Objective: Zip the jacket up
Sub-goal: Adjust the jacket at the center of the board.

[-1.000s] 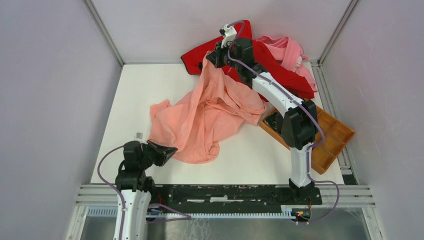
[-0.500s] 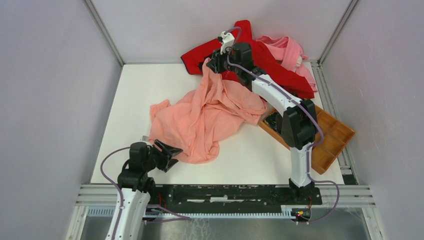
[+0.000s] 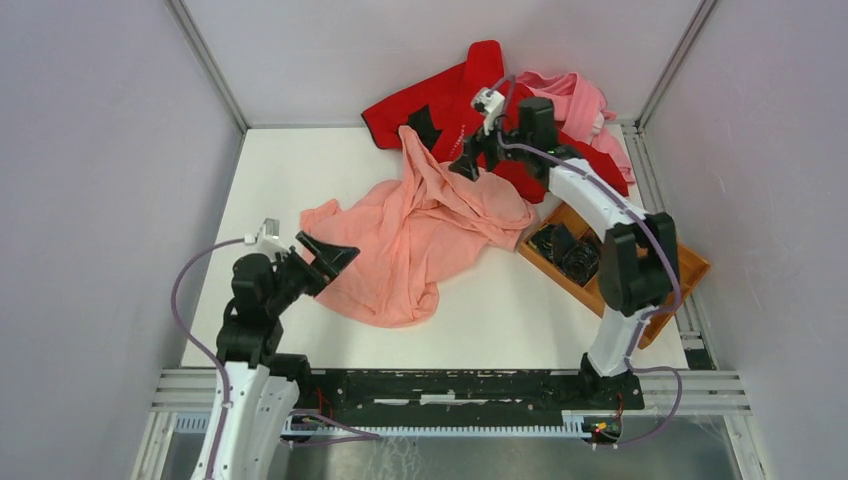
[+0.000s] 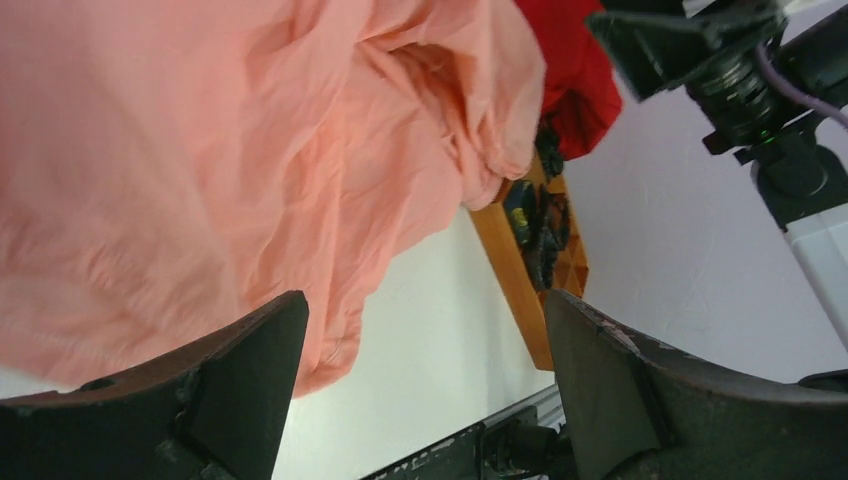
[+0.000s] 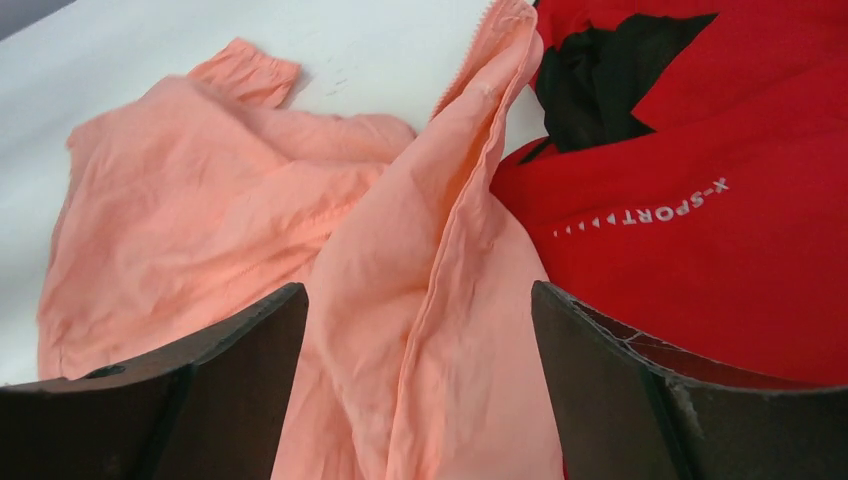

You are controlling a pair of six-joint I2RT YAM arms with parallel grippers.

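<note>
The white table is filling the top view's middle; the jacket is lying crumpled at its centre, top edge touching the red garment at upper centre; the orange tray is sitting at right; the left gripper, jaws apart, is hovering at the jacket's lower left; the right gripper, jaws apart, is hovering over its top edge.
</note>
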